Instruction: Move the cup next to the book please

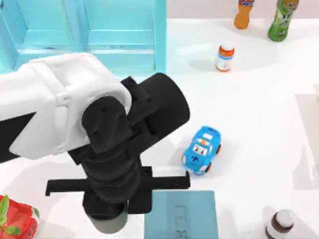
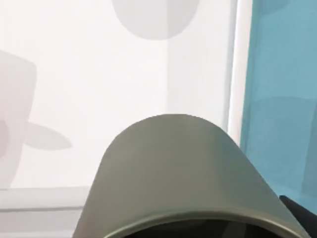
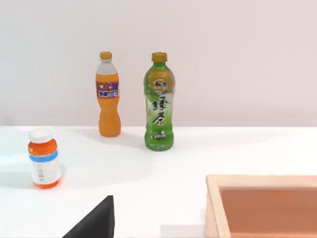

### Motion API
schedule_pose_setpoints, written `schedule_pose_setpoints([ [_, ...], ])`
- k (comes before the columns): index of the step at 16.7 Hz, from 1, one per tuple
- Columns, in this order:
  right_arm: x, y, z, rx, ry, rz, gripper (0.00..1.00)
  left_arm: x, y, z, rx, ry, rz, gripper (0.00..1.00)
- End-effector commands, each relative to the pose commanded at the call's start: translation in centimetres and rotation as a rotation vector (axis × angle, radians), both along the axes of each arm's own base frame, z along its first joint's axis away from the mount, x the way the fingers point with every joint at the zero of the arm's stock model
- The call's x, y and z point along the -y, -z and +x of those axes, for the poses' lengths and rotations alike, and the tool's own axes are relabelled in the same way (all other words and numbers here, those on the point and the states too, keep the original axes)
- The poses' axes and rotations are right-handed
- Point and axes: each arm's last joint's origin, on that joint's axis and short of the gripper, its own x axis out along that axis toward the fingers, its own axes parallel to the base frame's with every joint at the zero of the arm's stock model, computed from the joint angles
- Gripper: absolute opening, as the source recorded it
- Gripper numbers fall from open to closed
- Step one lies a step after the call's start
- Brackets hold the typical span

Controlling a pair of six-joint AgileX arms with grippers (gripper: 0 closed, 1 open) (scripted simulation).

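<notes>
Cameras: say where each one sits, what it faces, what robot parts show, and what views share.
Top: overhead, facing down at table; left arm covers cup beside book.
Left wrist: on left arm, facing cup close up, book beside.
Right wrist: on right arm, facing bottles; dark tool tip.
Shared: cup, book; bottles.

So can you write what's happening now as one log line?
left arm: over cup | cup: just left of book | toy car: beyond book
</notes>
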Motion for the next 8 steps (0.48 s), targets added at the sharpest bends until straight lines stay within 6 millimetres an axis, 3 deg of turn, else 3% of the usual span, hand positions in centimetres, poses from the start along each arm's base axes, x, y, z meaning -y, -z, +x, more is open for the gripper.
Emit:
schedule_pose_setpoints([
  [6,0.0,0.0,0.0,0.0,0.0,0.0,1.0,-0.5,5.0,0.0,-0.001,0.003,0.002,0.0],
  [8,0.0,0.0,0.0,0.0,0.0,0.0,1.0,-0.6,5.6,-0.1,-0.002,0.004,0.006,0.0],
])
